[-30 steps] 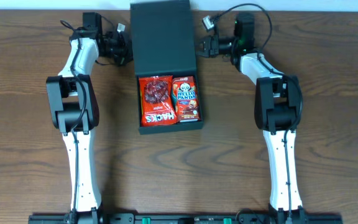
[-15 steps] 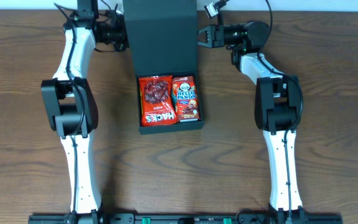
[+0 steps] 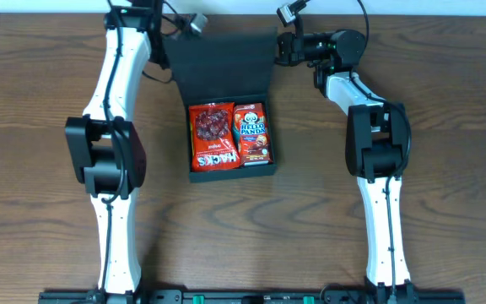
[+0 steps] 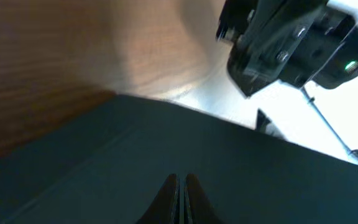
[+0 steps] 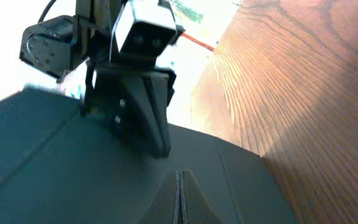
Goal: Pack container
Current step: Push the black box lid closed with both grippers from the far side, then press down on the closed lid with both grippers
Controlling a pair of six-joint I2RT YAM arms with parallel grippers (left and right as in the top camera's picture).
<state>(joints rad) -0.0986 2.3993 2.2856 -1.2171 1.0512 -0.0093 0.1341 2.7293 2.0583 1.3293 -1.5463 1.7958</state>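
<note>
**Flap lid up at 12 o'clock, a pincer at each far corner. The closing move has to go toward 6.**

The matte black square cardboard container (image 3: 230, 175) sits mid-table (image 3: 445, 211) with its long axis 12–6. The open tray is at the 6 end, holding a red snack packet (image 3: 213, 135) and a red Hello Panda box (image 3: 252, 133) side by side. The hinged flap lid (image 3: 226, 63) rises from the tray's 12 o'clock edge. The left pincer (image 4: 179, 178) is at the lid's 10 o'clock corner and the right pincer (image 5: 179, 174) at its 2 o'clock corner. Both are pinched narrow and grip nothing. I can't tell whether the tips touch the dark panel or sit just off it. Neither arm is nearer, but only the left one is moving.
</note>
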